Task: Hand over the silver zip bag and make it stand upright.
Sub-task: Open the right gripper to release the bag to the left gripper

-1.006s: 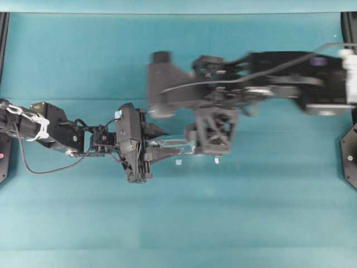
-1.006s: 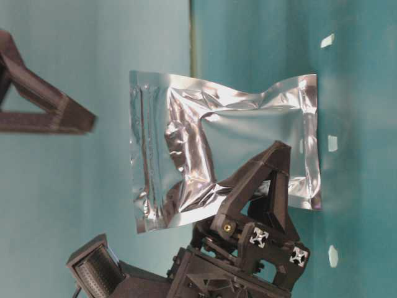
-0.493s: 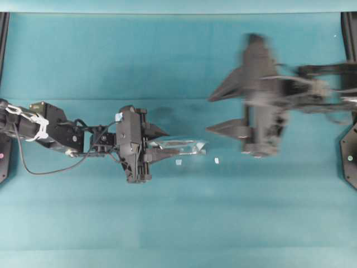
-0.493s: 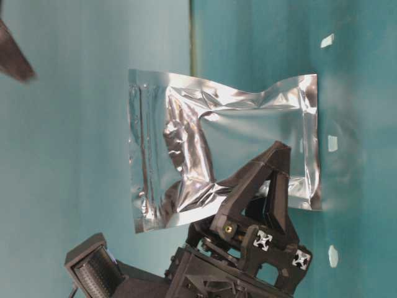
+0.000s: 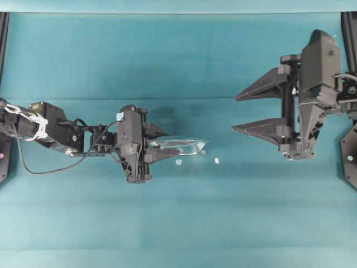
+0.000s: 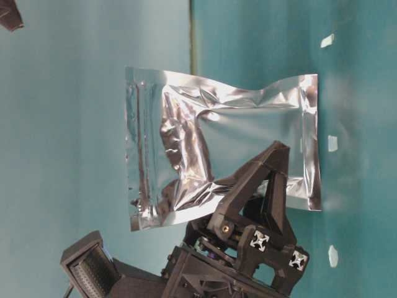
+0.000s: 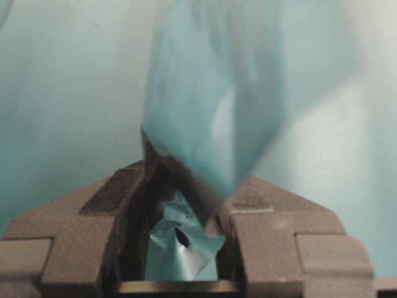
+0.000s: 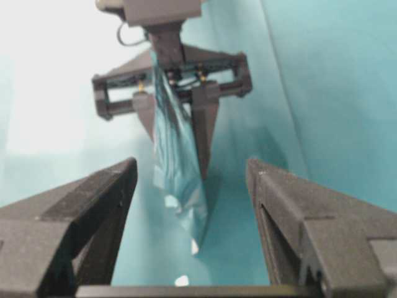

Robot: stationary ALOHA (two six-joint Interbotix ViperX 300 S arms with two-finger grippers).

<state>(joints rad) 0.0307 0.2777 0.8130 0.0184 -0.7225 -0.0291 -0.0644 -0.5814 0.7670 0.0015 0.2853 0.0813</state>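
Now gripping the shiny crinkled silver foil zip bag (image 6: 217, 149) edge-on in the left pincer (image 5: 162, 151), bottom edge meeting the teal table (image 5: 178, 223). Holding the right pincer (image 5: 254, 109) wide open, empty, well apart. Best easing off slowly, steadying against tipping.

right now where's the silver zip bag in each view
Overhead: silver zip bag edge-on, centre, sticking out rightward from the left gripper.
Table-level: fills the middle, seen broadside.
Left wrist: rises between the jaws, blurred.
Right wrist: hangs at centre, beyond the open right gripper.
Shared landmark: the left gripper clamping the bag.
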